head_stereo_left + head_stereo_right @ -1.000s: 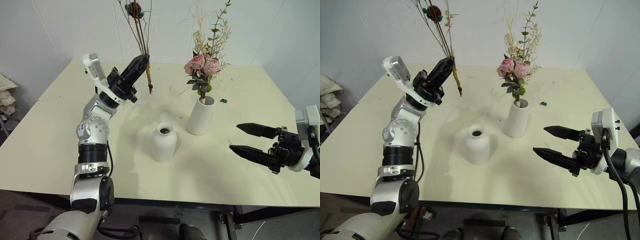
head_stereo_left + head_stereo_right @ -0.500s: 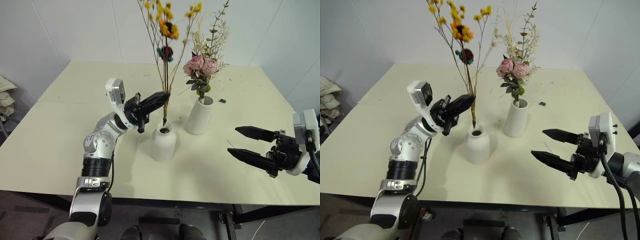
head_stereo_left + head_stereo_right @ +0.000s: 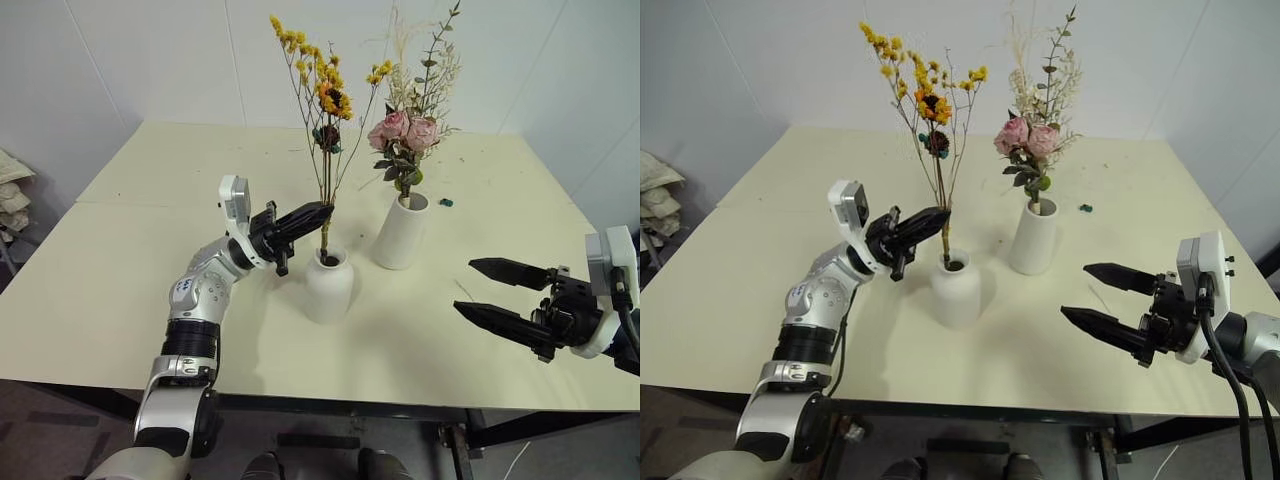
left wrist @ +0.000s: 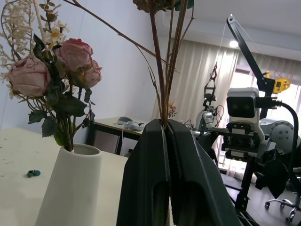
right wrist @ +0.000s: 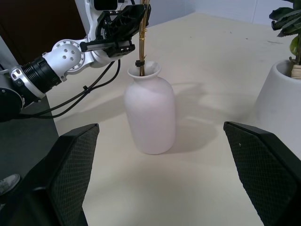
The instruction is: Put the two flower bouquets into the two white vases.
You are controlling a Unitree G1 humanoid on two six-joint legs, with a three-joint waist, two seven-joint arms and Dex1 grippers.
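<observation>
Cream table (image 3: 130, 270) with bottle-shaped white vase (image 3: 329, 284), taller cylinder vase (image 3: 401, 231), tiny green scrap (image 3: 447, 202).

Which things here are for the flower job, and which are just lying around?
For the job:
- yellow bunch, stems in the bottle vase, gripped by the left pincer
- pink roses in the tall vase

Just lying about:
- small green bit on the table
- cloth pile beside it
</observation>
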